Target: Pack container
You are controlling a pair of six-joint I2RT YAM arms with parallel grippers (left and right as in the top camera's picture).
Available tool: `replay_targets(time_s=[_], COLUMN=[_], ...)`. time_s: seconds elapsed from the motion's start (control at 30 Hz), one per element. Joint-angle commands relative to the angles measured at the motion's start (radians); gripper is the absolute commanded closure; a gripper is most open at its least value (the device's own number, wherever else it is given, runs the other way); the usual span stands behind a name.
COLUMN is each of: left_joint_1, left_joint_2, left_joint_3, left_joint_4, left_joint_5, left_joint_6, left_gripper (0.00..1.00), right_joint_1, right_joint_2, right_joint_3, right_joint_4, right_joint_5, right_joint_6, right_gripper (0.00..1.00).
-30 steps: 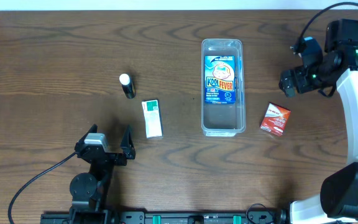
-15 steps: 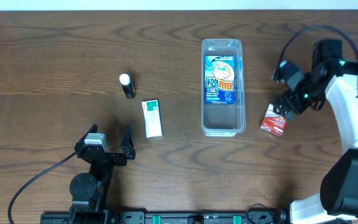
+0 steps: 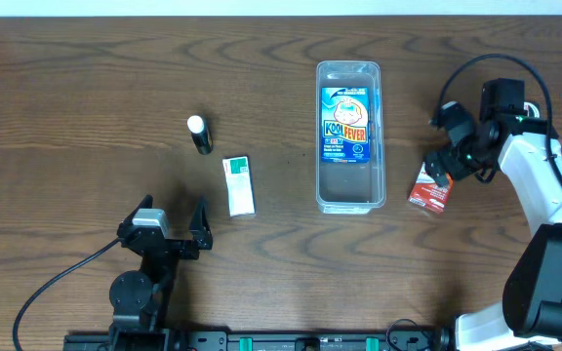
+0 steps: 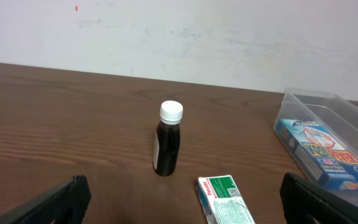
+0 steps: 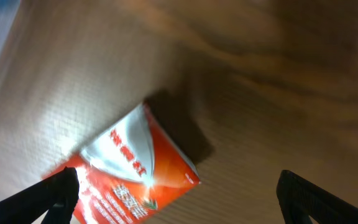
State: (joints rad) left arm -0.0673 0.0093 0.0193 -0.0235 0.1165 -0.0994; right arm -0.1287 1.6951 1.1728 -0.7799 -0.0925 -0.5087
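As the right fingers (image 5: 48, 196) are spread wide over the red box (image 5: 129, 177) near the right edge of the counter (image 3: 86, 88), they should be lowered squarely astride it before closing; the container (image 3: 350, 185) is set toward the far edge; the left fingers (image 4: 48, 205) are held wide.

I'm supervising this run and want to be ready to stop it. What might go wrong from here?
The red box lies askew under the open right gripper, which may catch a corner and shove it. The blue pack fills the middle of the container, leaving only the two ends bare, so the box may end up propped on it.
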Motion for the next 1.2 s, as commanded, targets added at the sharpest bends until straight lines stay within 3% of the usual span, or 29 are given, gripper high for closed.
replay_targets(time_s=[0.0,0.17,0.3,1.17], left_joint_1=[-0.003,-0.003,-0.003,-0.003], left_joint_2=[-0.005,-0.005,-0.005,-0.005], left_joint_3=[-0.015,-0.015,-0.015,-0.015], left_joint_4=[-0.036,-0.036,-0.036,-0.036], left_joint_5=[0.011,0.011,0.011,0.011], left_joint_6=[0.016,0.016,0.016,0.016], left_gripper=[0.02,0.02,0.02,0.02], right_joint_1=[-0.003,0.001,0.012,0.119], right_joint_2=[0.007,0.007,0.007,0.009], right_joint_3=[0.001,-0.011,-0.024,-0.058], right_joint_4=[-0.008,-0.119,-0.111,-0.092], right_joint_5=[0.010,0.064,0.123,0.201], right_joint_6=[0.418,0.903,1.029,1.035], right_gripper=[0.01,0.01,0.01,0.01])
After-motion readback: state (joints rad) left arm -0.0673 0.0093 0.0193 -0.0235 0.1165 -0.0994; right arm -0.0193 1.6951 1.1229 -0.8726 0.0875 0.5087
